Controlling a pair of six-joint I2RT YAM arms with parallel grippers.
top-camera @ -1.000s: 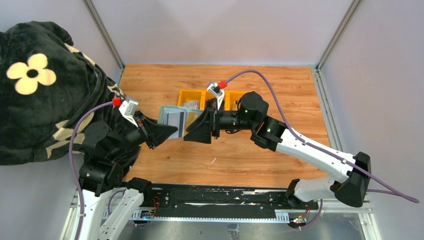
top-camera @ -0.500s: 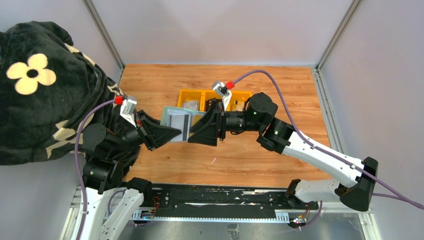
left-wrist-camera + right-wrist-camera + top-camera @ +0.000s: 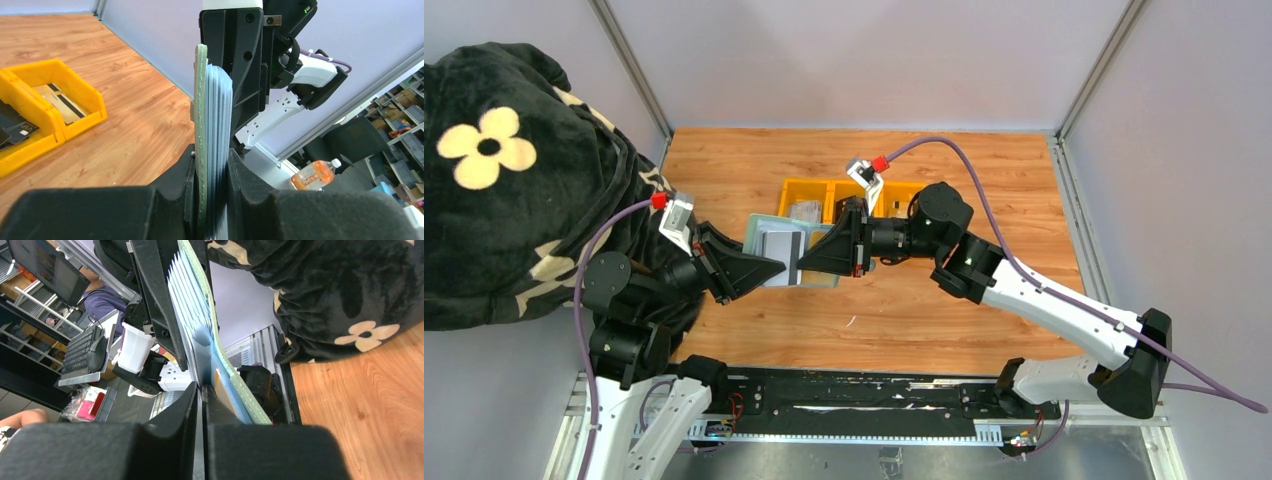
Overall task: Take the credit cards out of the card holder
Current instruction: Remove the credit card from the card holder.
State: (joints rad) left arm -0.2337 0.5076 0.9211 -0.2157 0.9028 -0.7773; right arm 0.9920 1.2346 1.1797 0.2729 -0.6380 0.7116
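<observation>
Sage-green card holder: held mid-air, edge-up, left gripper clamped on it as anchor. Right gripper pinches a silver-grey credit card still in its pocket, apparently for withdrawal.

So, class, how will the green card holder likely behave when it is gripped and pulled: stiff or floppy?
Probably semi-stiff: the card holder sticks out past the left gripper without drooping. Its layered pockets fan apart, so they likely flex when tugged. Held by one edge, it is likely light.

Right gripper pinched on thin grey card edge. Card holder edge-on, pale-blue pockets fanned. Green cover faces black floral blanket.
</observation>
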